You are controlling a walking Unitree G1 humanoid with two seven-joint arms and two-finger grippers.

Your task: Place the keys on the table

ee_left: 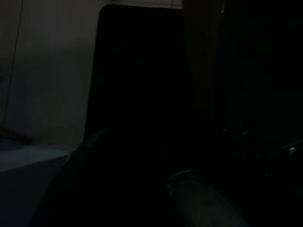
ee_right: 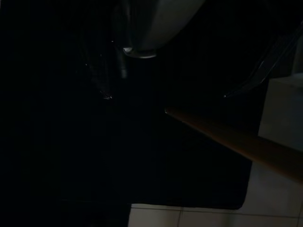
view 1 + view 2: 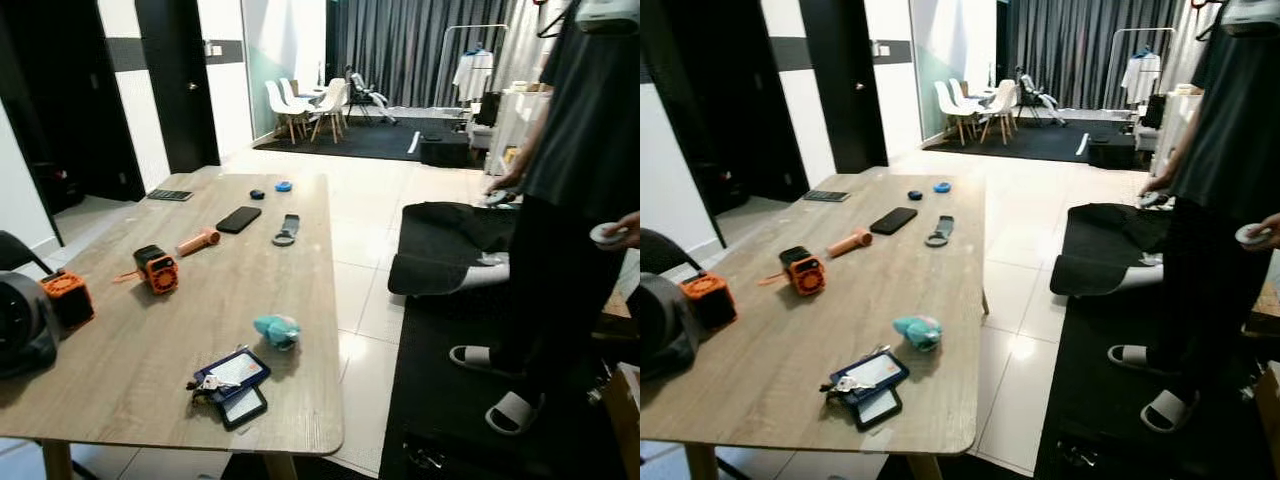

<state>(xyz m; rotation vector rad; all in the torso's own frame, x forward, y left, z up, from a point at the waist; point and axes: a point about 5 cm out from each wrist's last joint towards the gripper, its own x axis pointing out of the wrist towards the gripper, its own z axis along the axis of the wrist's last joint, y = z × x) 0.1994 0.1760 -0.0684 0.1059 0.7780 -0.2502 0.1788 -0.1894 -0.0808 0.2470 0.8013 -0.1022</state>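
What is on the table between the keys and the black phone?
In the left eye view, a small teal thing lies between the keys and the black phone; otherwise bare wooden table.

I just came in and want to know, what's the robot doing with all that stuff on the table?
Nothing is being handled right now. The keys already lie on the wooden table near its front edge, beside a blue card holder and a teal object. Both arms seem to hang idle in the dark. A person stands on the black mat to the right.

wooden table (image 3: 150,350), keys (image 3: 205,383), phone (image 3: 239,219)
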